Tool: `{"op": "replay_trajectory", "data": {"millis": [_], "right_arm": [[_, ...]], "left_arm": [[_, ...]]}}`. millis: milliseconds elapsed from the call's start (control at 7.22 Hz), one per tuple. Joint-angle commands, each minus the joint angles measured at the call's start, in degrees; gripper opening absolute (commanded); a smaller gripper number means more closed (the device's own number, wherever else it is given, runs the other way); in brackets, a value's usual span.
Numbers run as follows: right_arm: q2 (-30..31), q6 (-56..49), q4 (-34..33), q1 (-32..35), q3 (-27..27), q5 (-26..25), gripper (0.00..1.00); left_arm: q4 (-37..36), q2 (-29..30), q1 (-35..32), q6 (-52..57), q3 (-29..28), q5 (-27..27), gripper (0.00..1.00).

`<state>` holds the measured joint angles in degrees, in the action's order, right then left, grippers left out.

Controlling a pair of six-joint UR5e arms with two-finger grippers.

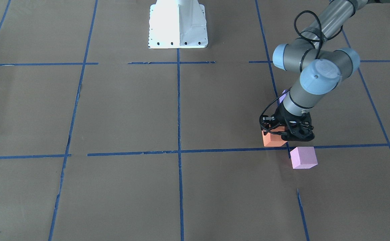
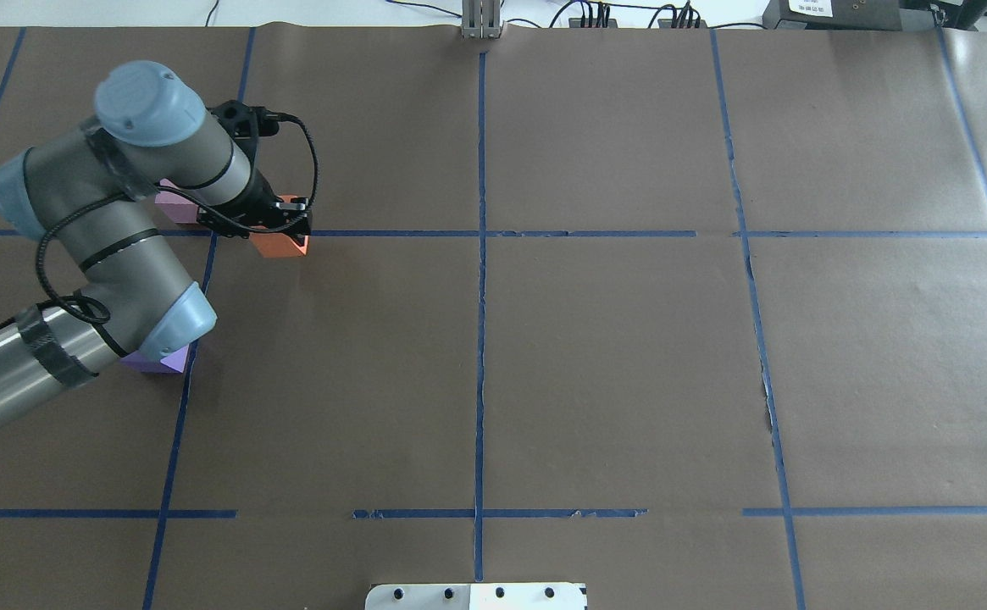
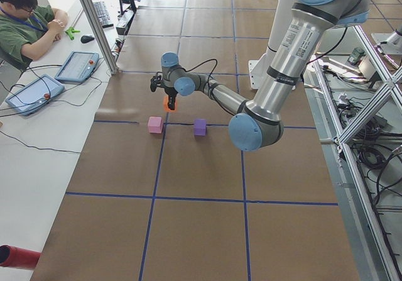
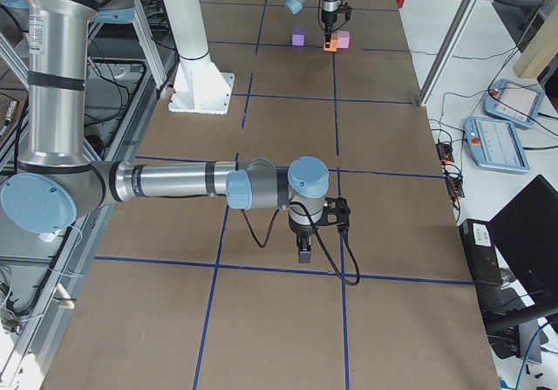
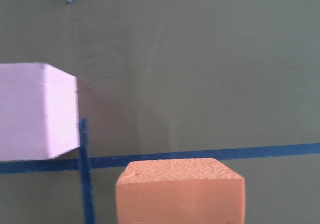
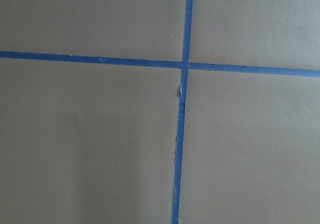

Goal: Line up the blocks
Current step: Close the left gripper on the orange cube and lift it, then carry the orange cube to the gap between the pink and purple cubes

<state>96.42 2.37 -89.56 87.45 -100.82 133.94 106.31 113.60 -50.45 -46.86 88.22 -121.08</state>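
My left gripper (image 1: 283, 132) (image 2: 284, 222) stands low over the orange block (image 1: 272, 140) (image 2: 280, 245) and looks shut on it, at a blue tape line. The orange block fills the bottom of the left wrist view (image 5: 180, 194); no fingers show there. The pale pink block (image 1: 303, 157) (image 5: 35, 111) sits close beside it and is partly hidden in the overhead view (image 2: 173, 202). The violet-purple block (image 2: 158, 363) (image 3: 200, 127) lies under the arm's elbow. My right gripper (image 4: 302, 250) hangs over bare paper far from the blocks; I cannot tell if it is open or shut.
The table is brown paper with a grid of blue tape lines (image 1: 178, 110). The white robot base (image 1: 178, 25) stands at the robot's edge. An operator (image 3: 25, 23) sits at a side desk with tablets (image 3: 31, 94).
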Motion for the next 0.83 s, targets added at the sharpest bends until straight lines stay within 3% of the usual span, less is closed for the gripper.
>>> {"op": "replay_trajectory", "data": {"millis": [0, 415, 692], "right_arm": [[0.0, 0.0, 0.0, 0.0, 0.0, 0.0, 1.00], [0.0, 0.0, 0.0, 0.0, 0.0, 0.0, 1.00], [0.0, 0.0, 0.0, 0.0, -0.1, 0.0, 1.00]], "left_arm": [[0.5, -6.3, -2.8, 8.8, 0.3, -0.6, 0.25], [0.4, -5.9, -2.1, 8.0, -0.2, -1.1, 0.37], [0.3, -5.4, -1.1, 7.8, -0.4, -4.5, 0.50]]}}
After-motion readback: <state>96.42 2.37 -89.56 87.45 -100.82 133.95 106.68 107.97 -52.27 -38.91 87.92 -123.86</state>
